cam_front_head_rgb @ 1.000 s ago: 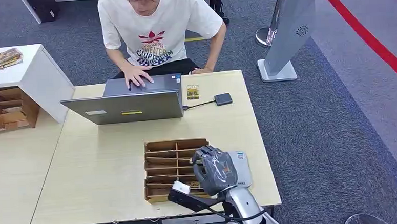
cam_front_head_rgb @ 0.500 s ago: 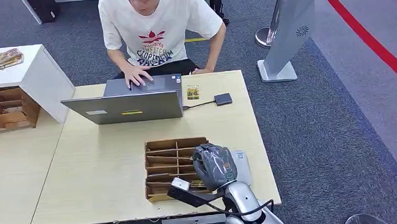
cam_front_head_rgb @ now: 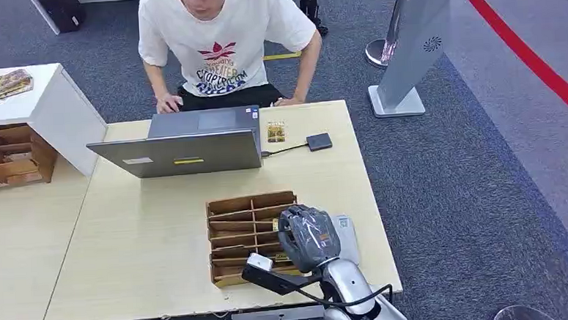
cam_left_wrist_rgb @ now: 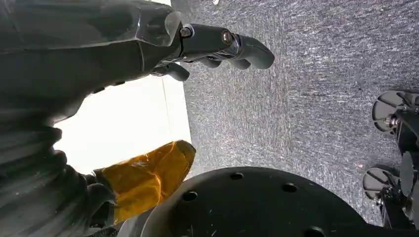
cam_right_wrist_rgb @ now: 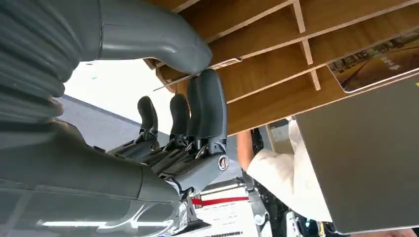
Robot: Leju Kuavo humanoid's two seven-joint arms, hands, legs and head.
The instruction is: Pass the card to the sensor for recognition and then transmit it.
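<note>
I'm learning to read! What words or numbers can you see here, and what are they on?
Person's white T-shirt: coloured lettering under a red leaf logo, too blurred to read.
Yellow sticker on the laptop lid: too small.
Small card beside the laptop: print unreadable.
Nothing else shows readable words.

Thin card (cam_right_wrist_rgb: 197,77) edge-on, pinched in right hand (cam_front_head_rgb: 308,236) over wooden slotted organizer; black sensor (cam_front_head_rgb: 319,141) near laptop.

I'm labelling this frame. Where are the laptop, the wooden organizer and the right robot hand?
laptop (cam_front_head_rgb: 185,152): head view, back of lid.
wooden organizer (cam_front_head_rgb: 242,226): head view, inner dividers.
right robot hand (cam_front_head_rgb: 308,236): head view, back of hand.
</note>
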